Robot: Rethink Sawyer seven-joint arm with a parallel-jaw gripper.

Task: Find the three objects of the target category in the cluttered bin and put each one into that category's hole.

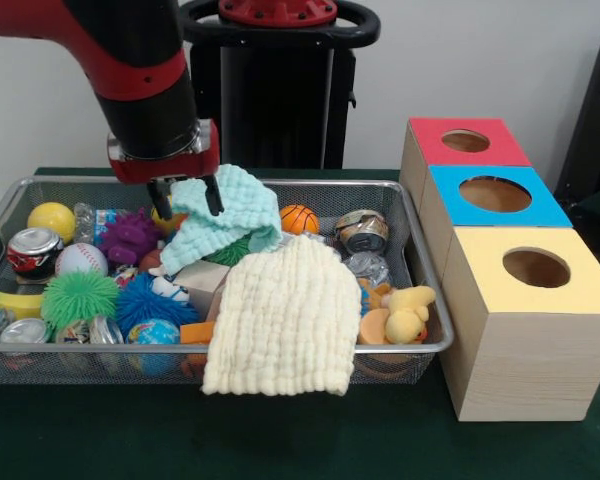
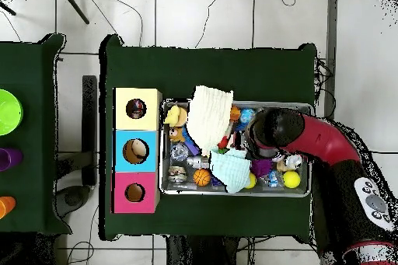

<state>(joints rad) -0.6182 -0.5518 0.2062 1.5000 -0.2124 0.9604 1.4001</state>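
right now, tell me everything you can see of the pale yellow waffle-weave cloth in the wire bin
The pale yellow waffle-weave cloth looks soft, with a ribbed grid texture, roughly rectangular. It lies spread over the toys in the wire mesh bin and drapes over the bin's near rim, its lower edge hanging outside toward the green table cover. Its upper edge meets the mint green cloth at the gripper. A yellow plush duck sits beside it.

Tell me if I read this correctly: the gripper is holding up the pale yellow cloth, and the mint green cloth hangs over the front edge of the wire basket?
Not quite. In the front view, the gripper is open at the mint green cloth, and the pale yellow cloth hangs over the front edge of the wire basket.
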